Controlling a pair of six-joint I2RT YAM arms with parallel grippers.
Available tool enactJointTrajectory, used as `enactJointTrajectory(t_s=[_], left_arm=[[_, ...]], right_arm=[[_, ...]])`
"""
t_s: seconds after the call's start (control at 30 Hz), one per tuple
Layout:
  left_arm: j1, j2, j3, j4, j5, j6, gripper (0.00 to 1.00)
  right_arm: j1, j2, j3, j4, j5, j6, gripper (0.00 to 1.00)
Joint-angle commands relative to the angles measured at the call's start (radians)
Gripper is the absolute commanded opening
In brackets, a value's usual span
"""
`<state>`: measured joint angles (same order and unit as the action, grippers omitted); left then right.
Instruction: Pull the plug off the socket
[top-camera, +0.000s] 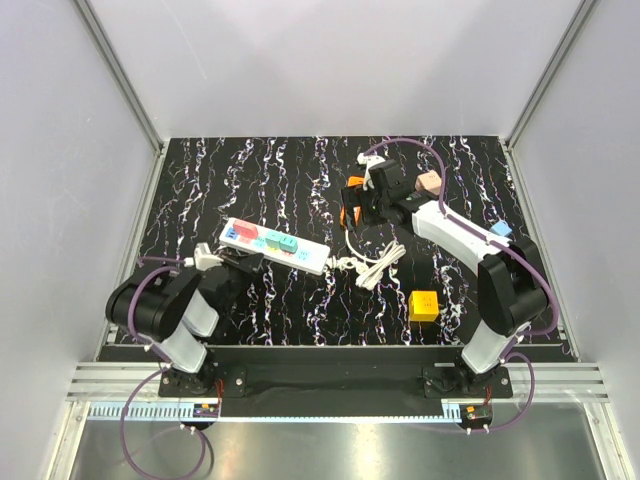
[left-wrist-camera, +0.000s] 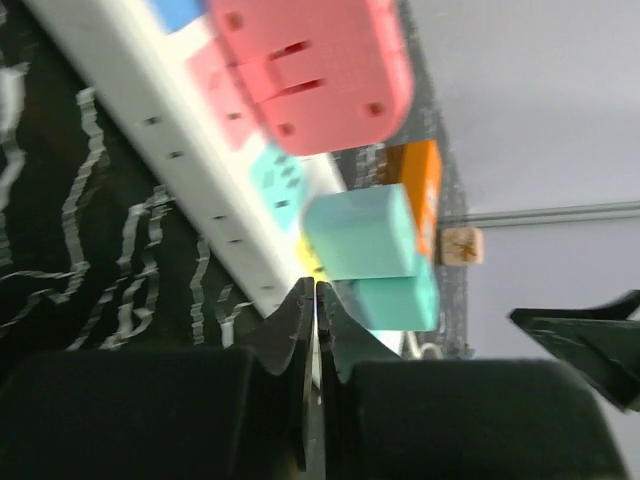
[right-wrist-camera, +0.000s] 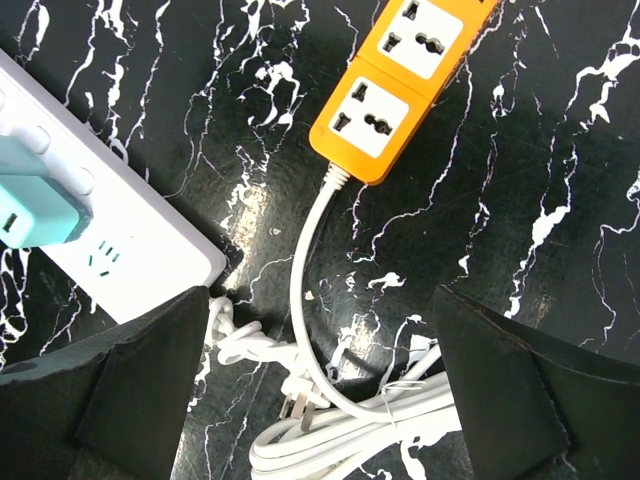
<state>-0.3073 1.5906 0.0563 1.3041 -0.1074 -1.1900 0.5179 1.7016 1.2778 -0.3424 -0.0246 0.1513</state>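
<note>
The long white power strip (top-camera: 300, 258) lies left of centre. It carries a pink plug (top-camera: 238, 233) at its left end and two teal plugs (top-camera: 280, 241) beside it. My left gripper (top-camera: 248, 261) is shut and empty, its tips at the strip's near edge. In the left wrist view the closed gripper (left-wrist-camera: 315, 292) touches the strip (left-wrist-camera: 150, 100) below the pink plug (left-wrist-camera: 310, 70) and the teal plugs (left-wrist-camera: 365, 235). My right gripper (top-camera: 362, 205) is open and empty. It hovers (right-wrist-camera: 320, 380) over the orange power strip beyond the coiled white cord (right-wrist-camera: 350, 430), near the white strip's end (right-wrist-camera: 120, 240) and a teal plug (right-wrist-camera: 30, 205).
An orange power strip (right-wrist-camera: 395, 85) lies just beyond the cord, under my right wrist (top-camera: 352, 212). A yellow cube (top-camera: 423, 305), a beige block (top-camera: 428, 182) and a blue block (top-camera: 501, 229) sit on the right. White walls enclose the black marbled table (top-camera: 250, 180).
</note>
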Motion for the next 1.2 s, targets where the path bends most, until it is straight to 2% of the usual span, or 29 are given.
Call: enactJointTrajectory(t_s=[0.0, 0.17, 0.37, 0.5, 0.7, 1.0, 1.17], left_arm=[[0.027, 0.087, -0.082, 0.352, 0.048, 0.023, 0.06], [0.048, 0.146, -0.064, 0.362, 0.078, 0.019, 0.01], [0.057, 0.042, -0.098, 0.359, 0.055, 0.05, 0.01], [0.063, -0.03, -0.078, 0.258, 0.069, 0.053, 0.01], [0.065, -0.017, -0.02, 0.202, 0.074, 0.047, 0.02], [0.073, 0.126, 0.022, 0.328, 0.086, 0.01, 0.01], [0.073, 0.118, -0.007, 0.359, 0.074, 0.009, 0.01]], right_arm=[[0.014, 0.009, 0.046, 0.029, -0.031, -0.015, 1.0], [0.017, 0.012, 0.038, 0.036, -0.028, -0.019, 1.0], [0.022, 0.018, 0.035, 0.034, -0.028, -0.019, 1.0], [0.025, 0.03, 0.048, 0.034, -0.032, -0.013, 1.0], [0.027, 0.03, 0.049, 0.034, -0.031, -0.016, 1.0], [0.03, 0.032, 0.051, 0.028, -0.037, -0.025, 1.0], [0.033, 0.041, 0.054, 0.028, -0.038, -0.025, 1.0]])
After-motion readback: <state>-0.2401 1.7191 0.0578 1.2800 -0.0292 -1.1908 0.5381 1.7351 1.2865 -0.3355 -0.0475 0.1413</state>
